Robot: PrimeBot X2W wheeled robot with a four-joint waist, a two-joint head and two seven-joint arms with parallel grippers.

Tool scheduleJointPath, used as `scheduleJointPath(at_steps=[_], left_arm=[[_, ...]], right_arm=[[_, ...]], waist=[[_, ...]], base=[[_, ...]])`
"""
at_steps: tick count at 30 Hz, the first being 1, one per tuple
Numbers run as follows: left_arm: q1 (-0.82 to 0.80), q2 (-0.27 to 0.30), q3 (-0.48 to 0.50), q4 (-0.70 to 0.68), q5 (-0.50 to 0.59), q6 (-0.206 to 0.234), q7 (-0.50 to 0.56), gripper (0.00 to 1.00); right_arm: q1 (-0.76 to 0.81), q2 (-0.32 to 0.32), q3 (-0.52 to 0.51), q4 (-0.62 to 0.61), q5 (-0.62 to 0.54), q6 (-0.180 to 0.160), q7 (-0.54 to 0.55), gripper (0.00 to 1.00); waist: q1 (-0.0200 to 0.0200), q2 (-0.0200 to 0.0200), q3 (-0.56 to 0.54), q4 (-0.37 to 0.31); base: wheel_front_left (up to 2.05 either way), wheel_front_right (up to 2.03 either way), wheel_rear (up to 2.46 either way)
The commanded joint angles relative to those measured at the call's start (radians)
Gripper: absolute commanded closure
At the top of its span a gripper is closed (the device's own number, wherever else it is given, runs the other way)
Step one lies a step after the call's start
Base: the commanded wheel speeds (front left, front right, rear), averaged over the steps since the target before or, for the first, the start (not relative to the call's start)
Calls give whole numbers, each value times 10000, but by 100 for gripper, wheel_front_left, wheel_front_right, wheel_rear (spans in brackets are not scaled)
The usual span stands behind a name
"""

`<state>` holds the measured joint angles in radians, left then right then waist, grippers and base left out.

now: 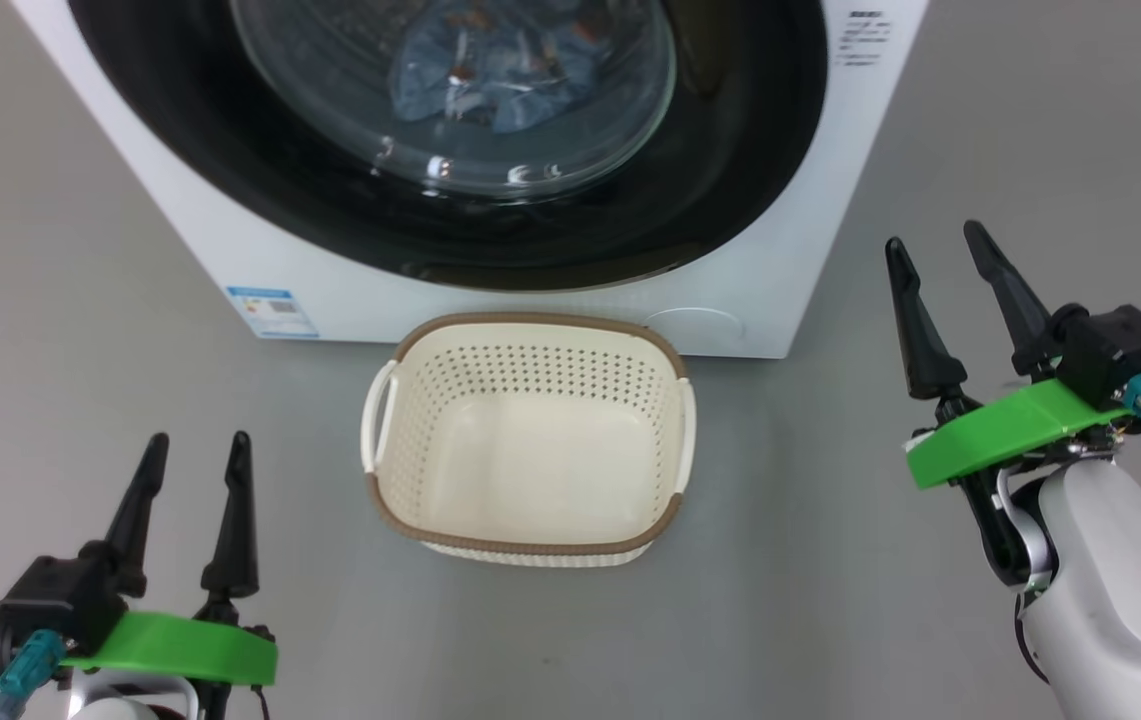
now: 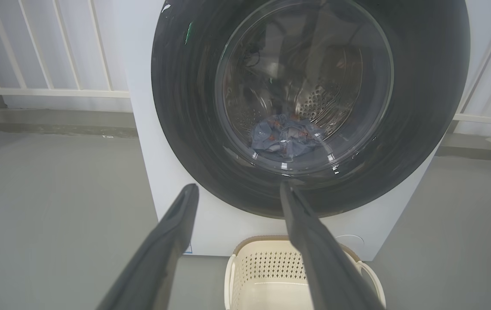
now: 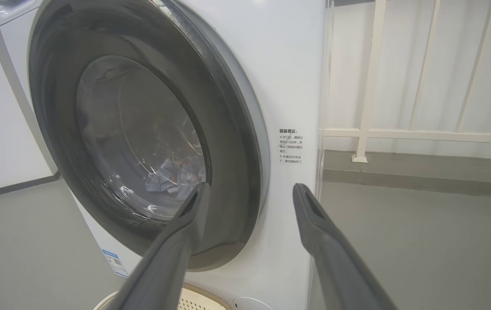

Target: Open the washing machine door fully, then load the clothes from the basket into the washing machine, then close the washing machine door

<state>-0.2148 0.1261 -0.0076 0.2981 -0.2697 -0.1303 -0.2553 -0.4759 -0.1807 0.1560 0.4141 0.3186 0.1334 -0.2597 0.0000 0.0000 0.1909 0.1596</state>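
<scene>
You see the large round washing machine door (image 1: 450,220), with a wide glossy black rim and a bulging clear glass bowl, at the top centre of the head view. It lies flat against the front of the big white front-loading washing machine (image 1: 230,240) and looks shut. Through the glass you can see the light blue fabric clothes with small orange-brown prints (image 1: 500,75). They lie in a crumpled heap low in the perforated steel drum. In the left wrist view the same heap sits at the lower middle of the glass.

The small cream-white perforated plastic basket with a brown woven-look rim (image 1: 530,380) stands on the grey floor (image 1: 60,330) in the centre of the head view, just in front of the machine. You can see its plain inner floor. A small blue label (image 1: 273,310) is on the machine's lower left corner.

Your left gripper (image 1: 199,440) is at the lower left and your right gripper (image 1: 933,237) at the right edge. Both have their two dark fingers spread wide apart and grasp nothing, and both are apart from the basket and the door.
</scene>
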Motion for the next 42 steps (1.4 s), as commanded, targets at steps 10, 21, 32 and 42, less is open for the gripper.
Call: scheduleJointPath(at_steps=[10, 21, 32, 42], left_arm=[[121, 482, 395, -55, 21, -4, -65, 0], [394, 662, 588, 143, -10, -4, -65, 0], [632, 759, 654, 264, 103, -4, -65, 0], [740, 793, 645, 281, 156, -4, -65, 0]], right_arm=[[728, 43, -82, -452, 21, -27, -21, 0], [1525, 47, -325, -511, 19, -27, -21, 0], [2129, 108, -440, -592, 16, -27, -21, 0], [2240, 172, -437, -629, 11, -27, -21, 0]], waist=[[0, 0, -355, -706], [0, 0, -675, -1202], [0, 0, -927, -1499], [0, 0, -1013, -1589]], base=[[0, 0, 0], [0, 0, 0], [0, 0, 0], [0, 0, 0]])
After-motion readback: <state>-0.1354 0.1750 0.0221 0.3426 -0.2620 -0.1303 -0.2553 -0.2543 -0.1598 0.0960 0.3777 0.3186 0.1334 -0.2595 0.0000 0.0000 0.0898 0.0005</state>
